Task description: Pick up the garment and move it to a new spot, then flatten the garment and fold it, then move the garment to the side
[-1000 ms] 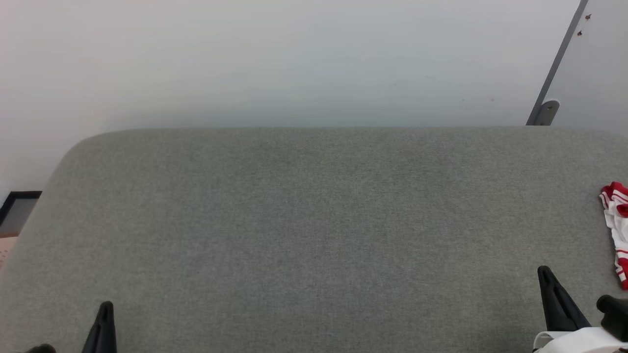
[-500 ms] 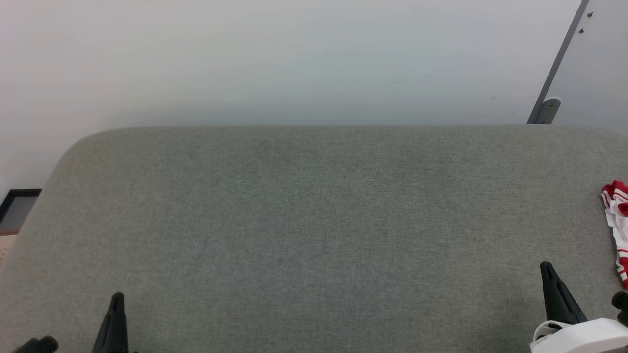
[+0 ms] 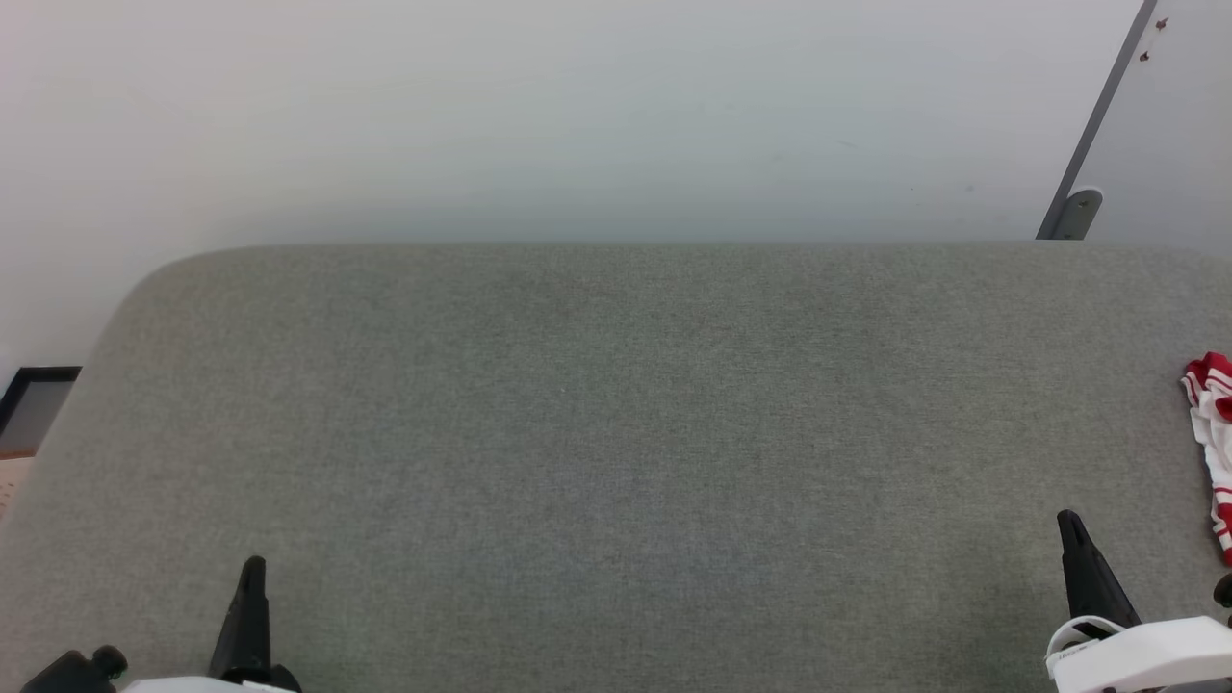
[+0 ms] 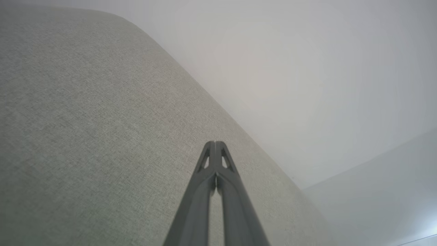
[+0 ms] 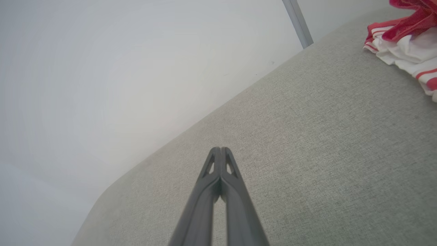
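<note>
The left claw (image 4: 215,142) and right claw (image 5: 221,149) are both pressed together and empty. The shirt (image 3: 1211,452) lies bunched to the right claw's right, slightly ahead. A reach with the fingers unparted would likely shove the cloth along the grey cushion (image 3: 616,433) instead of gripping it.

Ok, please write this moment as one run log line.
left end effector: shut, empty | right end effector: shut, empty | garment: crumpled on grey surface, far right, ungrasped | stage: pick not yet done

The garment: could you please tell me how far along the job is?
Nothing looks done: the garment lies bunched, not folded, at the grey upholstered surface's right edge. Nothing is in hand: the left gripper and right gripper are shut, empty. Pick-up, flattening, folding and setting aside are all left.
</note>
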Robot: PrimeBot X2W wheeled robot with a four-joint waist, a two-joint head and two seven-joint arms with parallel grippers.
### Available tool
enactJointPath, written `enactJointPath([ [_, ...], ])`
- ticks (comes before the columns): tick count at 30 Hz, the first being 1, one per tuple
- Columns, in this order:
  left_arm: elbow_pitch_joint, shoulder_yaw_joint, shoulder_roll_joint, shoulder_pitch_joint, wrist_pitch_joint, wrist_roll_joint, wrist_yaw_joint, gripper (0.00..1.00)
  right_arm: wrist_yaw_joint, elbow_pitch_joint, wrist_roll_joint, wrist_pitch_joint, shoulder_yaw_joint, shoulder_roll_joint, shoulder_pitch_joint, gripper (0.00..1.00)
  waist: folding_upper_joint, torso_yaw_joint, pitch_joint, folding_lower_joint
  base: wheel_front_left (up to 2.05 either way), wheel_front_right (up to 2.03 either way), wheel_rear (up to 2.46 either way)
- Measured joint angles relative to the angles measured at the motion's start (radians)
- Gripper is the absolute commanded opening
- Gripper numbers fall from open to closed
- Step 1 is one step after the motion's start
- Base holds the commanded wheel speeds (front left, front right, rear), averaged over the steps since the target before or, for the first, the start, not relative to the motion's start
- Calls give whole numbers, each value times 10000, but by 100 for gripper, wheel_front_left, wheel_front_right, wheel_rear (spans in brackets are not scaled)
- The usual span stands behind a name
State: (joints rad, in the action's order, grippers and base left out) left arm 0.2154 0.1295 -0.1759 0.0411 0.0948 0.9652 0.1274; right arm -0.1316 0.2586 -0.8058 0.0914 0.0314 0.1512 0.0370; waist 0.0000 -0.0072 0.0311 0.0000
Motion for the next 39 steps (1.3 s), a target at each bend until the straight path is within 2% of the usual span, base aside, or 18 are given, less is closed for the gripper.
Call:
enactJointPath([
  [39, 167, -73, 683, -777, -1135, 3480, 0, 0, 2, -65, -4326, -1106, 453, -548, 357, 0, 0, 32, -153, 0, 0, 0, 0],
])
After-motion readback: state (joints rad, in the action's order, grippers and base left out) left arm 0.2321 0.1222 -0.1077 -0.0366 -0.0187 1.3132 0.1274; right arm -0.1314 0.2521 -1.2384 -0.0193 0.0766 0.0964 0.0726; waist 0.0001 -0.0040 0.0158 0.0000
